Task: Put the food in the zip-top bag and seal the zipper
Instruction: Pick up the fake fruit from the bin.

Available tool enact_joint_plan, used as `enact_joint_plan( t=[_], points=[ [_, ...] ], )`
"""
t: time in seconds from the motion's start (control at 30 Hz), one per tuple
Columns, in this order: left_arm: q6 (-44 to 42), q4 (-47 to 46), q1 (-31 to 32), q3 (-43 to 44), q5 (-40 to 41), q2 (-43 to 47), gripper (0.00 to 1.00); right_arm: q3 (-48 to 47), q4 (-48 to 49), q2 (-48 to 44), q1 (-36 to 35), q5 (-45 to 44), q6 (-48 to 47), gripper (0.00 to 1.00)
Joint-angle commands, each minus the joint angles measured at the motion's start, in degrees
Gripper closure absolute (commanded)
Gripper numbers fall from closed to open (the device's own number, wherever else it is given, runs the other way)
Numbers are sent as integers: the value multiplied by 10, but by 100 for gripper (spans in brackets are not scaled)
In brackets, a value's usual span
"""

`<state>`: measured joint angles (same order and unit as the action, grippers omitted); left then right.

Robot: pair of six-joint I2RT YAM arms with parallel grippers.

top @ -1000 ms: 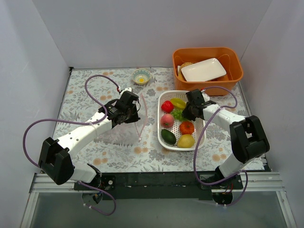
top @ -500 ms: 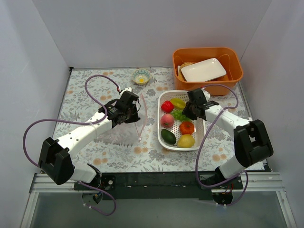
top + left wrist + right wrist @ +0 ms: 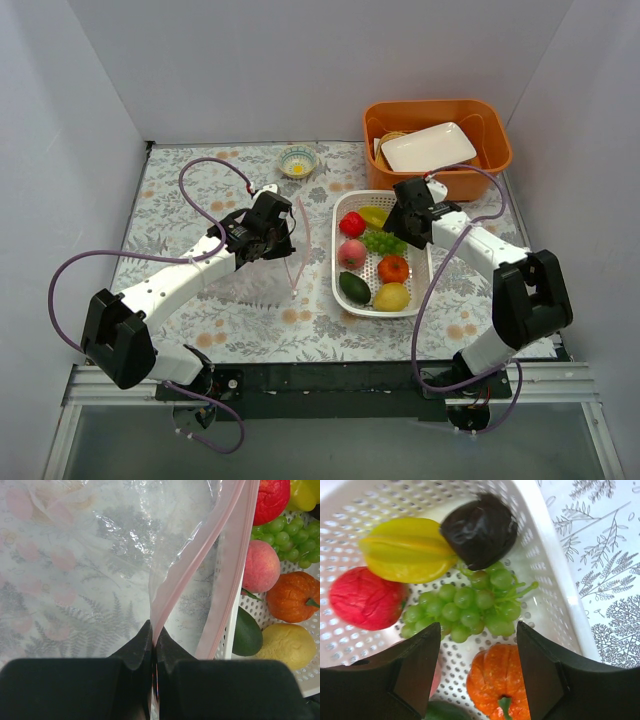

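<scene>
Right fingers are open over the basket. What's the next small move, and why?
Probably lower the right gripper onto the green grapes and close: they lie centred between its open fingers, and the left gripper pinches the zip-top bag mouth open beside the white basket.

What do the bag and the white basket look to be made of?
The bag: thin clear plastic film, glossy; it shows crinkles and bright glints. The basket: probably rigid moulded plastic, smooth white, with even rows of small holes.
</scene>
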<state>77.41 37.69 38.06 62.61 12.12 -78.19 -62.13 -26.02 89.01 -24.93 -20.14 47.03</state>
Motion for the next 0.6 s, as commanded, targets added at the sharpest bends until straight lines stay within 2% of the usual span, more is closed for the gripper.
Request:
enact_joint_plan(
  t=[0.0, 0.13, 0.47, 0.53, 0.57],
  points=[
    [0, -3, -2, 4, -3, 20, 100, 0, 9, 25, 5, -19, 34, 32],
    [-2, 4, -2, 8, -1, 16, 100, -30, -4, 63, 8, -4, 47, 33],
    [4, 5, -2, 6, 2, 16, 100, -5, 45, 109, 18, 37, 44, 32],
    [4, 5, -2, 7, 4, 15, 100, 1, 54, 115, 22, 50, 40, 34],
    [3, 5, -2, 7, 3, 15, 100, 3, 58, 118, 24, 55, 37, 39]
  ],
)
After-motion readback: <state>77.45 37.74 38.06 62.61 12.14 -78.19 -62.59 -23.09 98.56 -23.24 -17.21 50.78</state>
